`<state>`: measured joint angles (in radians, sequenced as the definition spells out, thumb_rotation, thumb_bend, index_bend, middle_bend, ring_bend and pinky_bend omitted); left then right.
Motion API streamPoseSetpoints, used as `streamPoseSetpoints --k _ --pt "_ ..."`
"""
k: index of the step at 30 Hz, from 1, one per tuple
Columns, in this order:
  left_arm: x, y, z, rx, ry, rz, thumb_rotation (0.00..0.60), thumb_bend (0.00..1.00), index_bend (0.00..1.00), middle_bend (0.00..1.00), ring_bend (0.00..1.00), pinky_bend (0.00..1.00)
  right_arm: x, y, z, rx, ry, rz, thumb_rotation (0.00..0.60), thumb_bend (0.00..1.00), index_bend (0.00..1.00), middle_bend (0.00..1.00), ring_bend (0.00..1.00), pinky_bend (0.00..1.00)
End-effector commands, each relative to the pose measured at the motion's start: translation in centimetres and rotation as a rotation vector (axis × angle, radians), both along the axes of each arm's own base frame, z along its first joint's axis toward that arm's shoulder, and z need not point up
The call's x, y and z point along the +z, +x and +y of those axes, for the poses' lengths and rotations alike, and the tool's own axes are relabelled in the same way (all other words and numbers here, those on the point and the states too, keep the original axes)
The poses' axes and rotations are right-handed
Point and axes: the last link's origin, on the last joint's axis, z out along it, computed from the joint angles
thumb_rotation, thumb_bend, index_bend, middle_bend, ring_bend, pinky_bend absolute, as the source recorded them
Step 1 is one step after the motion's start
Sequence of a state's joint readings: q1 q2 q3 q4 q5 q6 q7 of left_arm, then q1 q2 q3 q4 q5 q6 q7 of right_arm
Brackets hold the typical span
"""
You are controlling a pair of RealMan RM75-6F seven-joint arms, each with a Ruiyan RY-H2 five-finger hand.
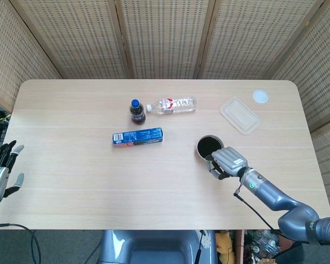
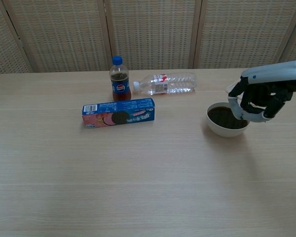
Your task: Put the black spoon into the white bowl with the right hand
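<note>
The white bowl [image 1: 208, 146] [image 2: 227, 121] with a dark inside stands right of the table's middle. My right hand [image 1: 226, 161] [image 2: 259, 96] hovers over the bowl's near right rim, raised off the table, fingers curled in and downward. The black spoon lies nowhere on the table. It appears to be held inside the curled dark fingers, where I cannot make it out clearly. My left hand [image 1: 0, 170] hangs over the table's left edge with its fingers spread and nothing in them.
A blue cookie box [image 1: 137, 136] lies mid-table. Behind it stands a cola bottle [image 1: 137, 111], with a clear water bottle [image 1: 172, 105] on its side. A clear lidded container [image 1: 240, 115] and a small white lid [image 1: 260, 97] sit at the back right.
</note>
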<state>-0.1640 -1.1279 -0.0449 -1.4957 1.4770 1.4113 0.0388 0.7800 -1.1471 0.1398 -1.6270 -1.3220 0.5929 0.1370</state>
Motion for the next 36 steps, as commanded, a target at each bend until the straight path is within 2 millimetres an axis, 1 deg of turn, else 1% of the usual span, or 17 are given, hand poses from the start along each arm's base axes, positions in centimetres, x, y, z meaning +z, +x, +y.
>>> streamPoseSetpoints --k 1,7,11,13,22,27,36 --pt "0.0 0.0 0.0 0.002 -0.001 -0.001 0.600 0.46 0.08 0.00 0.00 0.00 0.0 2.7 -1.3 -0.039 0.068 -0.082 0.600 0.66 0.65 0.85 0.91 1.00" --pt "0.0 -0.3 -0.1 0.008 -0.001 -0.001 0.600 0.46 0.08 0.00 0.00 0.00 -1.0 4.9 -3.0 -0.082 0.127 -0.142 0.600 0.66 0.65 0.85 0.91 1.00" --pt "0.0 -0.5 -0.3 0.018 0.002 -0.001 0.600 0.46 0.08 0.00 0.00 0.00 -1.7 5.7 -4.6 -0.106 0.134 -0.164 0.600 0.66 0.65 0.85 0.91 1.00" --pt "0.1 -0.7 -0.4 0.025 0.003 -0.001 0.600 0.46 0.08 0.00 0.00 0.00 -2.3 5.8 -5.2 -0.120 0.136 -0.169 0.600 0.66 0.65 0.85 0.91 1.00" --pt "0.1 -1.1 -0.6 0.041 0.003 0.002 0.600 0.46 0.08 0.00 0.00 0.00 -4.6 5.5 -7.5 -0.197 0.144 -0.168 0.600 0.66 0.66 0.85 0.91 1.00" --pt "0.1 -1.4 -0.8 0.051 0.004 0.006 0.600 0.46 0.08 0.00 0.00 0.00 -6.0 4.9 -8.6 -0.229 0.139 -0.148 0.600 0.66 0.66 0.85 0.91 1.00" --pt "0.1 -1.5 -1.1 0.063 0.006 0.008 0.600 0.46 0.08 0.00 0.00 0.00 -7.0 3.3 -9.9 -0.284 0.118 -0.110 0.600 0.67 0.66 0.85 0.91 1.00"
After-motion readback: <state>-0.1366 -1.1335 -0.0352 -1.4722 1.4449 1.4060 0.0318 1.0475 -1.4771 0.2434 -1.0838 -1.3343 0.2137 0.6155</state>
